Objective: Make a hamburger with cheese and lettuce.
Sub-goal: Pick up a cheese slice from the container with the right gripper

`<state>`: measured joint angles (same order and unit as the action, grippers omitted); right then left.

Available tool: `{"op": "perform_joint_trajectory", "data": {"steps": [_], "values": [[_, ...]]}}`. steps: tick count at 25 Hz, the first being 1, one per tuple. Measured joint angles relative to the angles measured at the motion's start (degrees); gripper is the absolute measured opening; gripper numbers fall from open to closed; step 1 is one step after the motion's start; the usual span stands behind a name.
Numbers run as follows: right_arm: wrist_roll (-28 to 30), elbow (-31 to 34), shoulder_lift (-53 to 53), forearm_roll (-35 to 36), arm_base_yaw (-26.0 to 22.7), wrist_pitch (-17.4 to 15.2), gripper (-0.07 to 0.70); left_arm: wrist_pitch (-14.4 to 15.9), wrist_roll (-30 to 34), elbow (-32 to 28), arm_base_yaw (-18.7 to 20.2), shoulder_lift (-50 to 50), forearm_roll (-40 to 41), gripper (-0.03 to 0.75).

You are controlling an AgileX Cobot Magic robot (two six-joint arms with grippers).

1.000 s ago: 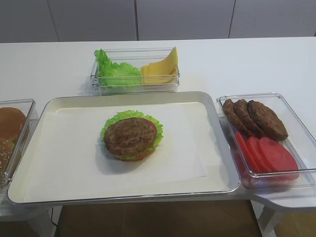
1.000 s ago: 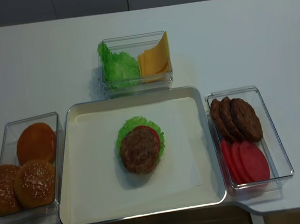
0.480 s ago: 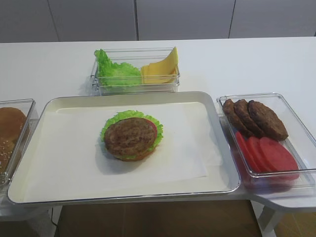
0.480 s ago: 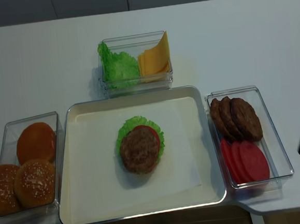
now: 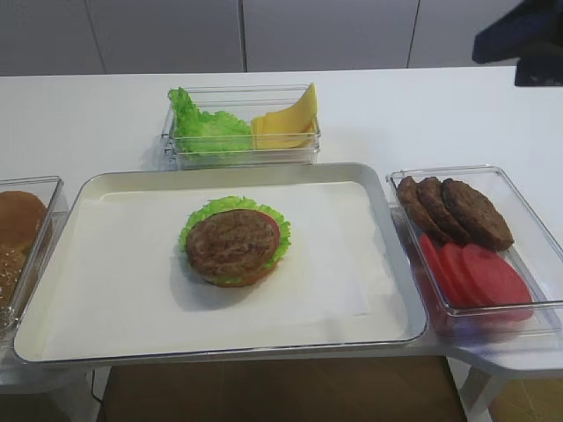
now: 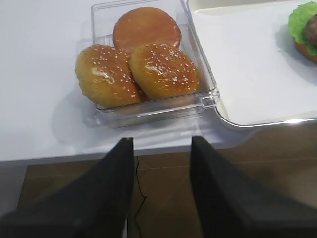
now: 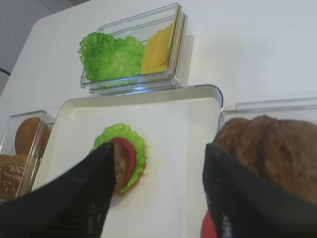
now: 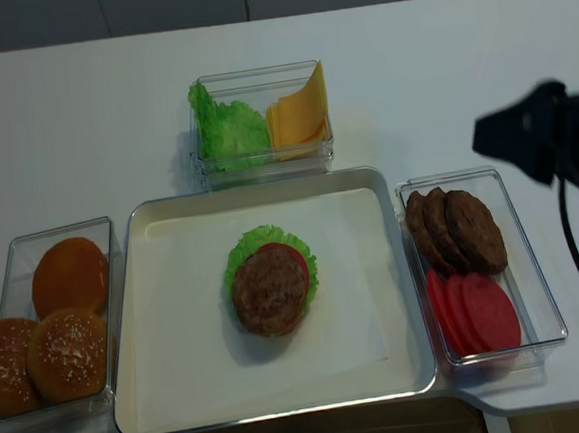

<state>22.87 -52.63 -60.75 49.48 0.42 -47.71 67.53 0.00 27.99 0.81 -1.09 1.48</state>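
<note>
While no writing shows, the cheese (image 8: pixel 300 116) leans—boxed, beside lettuce (image 8: pixel 231 131).

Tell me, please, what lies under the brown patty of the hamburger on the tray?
Under the patty a red tomato slice and frilly lettuce show, then the bun base's edge. Their middles are covered.
</note>
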Motion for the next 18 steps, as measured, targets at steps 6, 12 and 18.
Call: {"op": "perform_joint_trajectory", "data": {"steps": [6, 12, 18], "values": [[3.35, -14.16, -17.49, 2.50, 0.00, -0.33, 0.419, 0.00, 0.00, 0.00, 0.00, 0.00, 0.00, 0.288], [3.95, -29.57, -34.19, 4.54, 0.70, -3.85, 0.419, 0.00, 0.00, 0.00, 0.00, 0.00, 0.00, 0.288], [3.95, -42.73, -47.74, 4.43, 5.72, -4.40, 0.417, 0.00, 0.00, 0.00, 0.00, 0.00, 0.00, 0.288]]}}
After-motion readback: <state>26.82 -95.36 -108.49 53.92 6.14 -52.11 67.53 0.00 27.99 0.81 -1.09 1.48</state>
